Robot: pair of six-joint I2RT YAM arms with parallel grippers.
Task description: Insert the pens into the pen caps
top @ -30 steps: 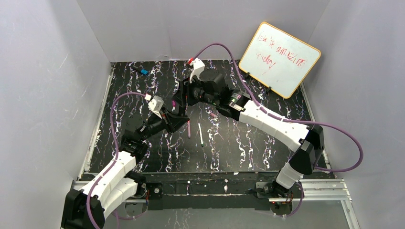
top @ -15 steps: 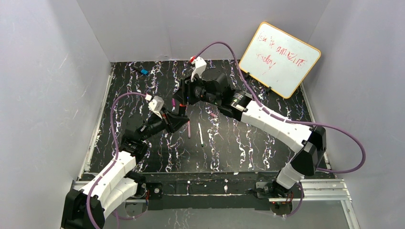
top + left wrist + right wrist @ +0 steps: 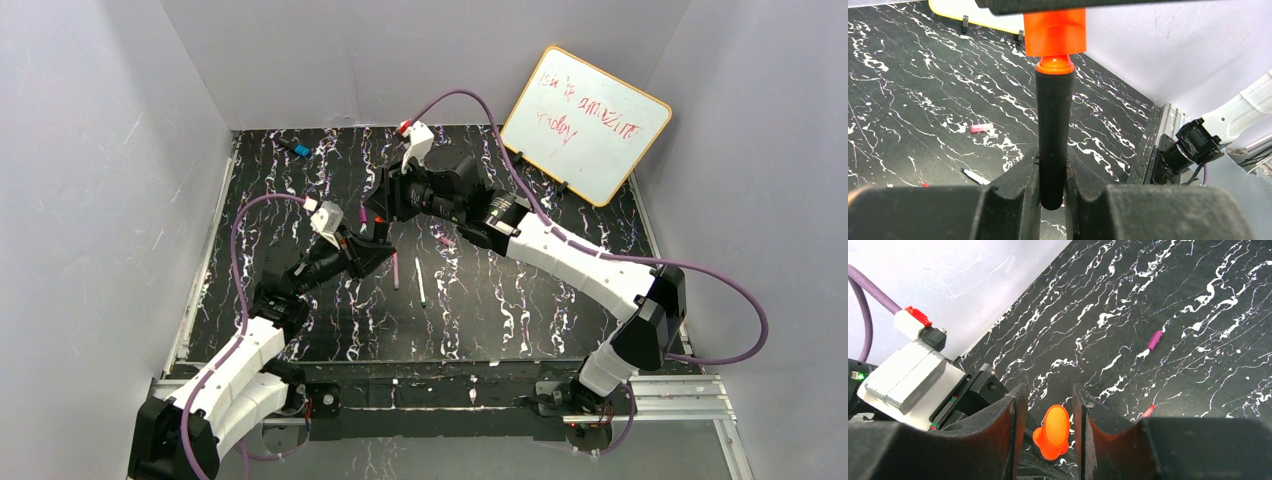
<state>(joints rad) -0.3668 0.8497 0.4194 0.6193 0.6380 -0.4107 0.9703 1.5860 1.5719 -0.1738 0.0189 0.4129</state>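
Note:
My left gripper (image 3: 1052, 165) is shut on the short thick black pen (image 3: 1053, 140) and holds it upright above the mat. The stubby orange cap (image 3: 1055, 32) sits over the pen's orange tip. In the right wrist view the orange cap (image 3: 1054, 432) stands between the fingers of my right gripper (image 3: 1048, 400), with a gap on each side. The two grippers meet at mid-table, left (image 3: 378, 245) and right (image 3: 382, 205). The thin pink pen (image 3: 396, 270) and thin white pen (image 3: 420, 282) lie on the mat. The pale pink cap (image 3: 445, 241) and magenta cap (image 3: 1155, 340) lie loose.
A whiteboard (image 3: 585, 120) leans at the back right. A black marker with a blue end (image 3: 297, 149) lies at the back left. Grey walls enclose the black marbled mat (image 3: 520, 300). The left wrist camera housing (image 3: 903, 375) sits close beside my right fingers.
My right arm has shifted slightly, its elbow moving outward to the right. The left arm holds still with the black pen.

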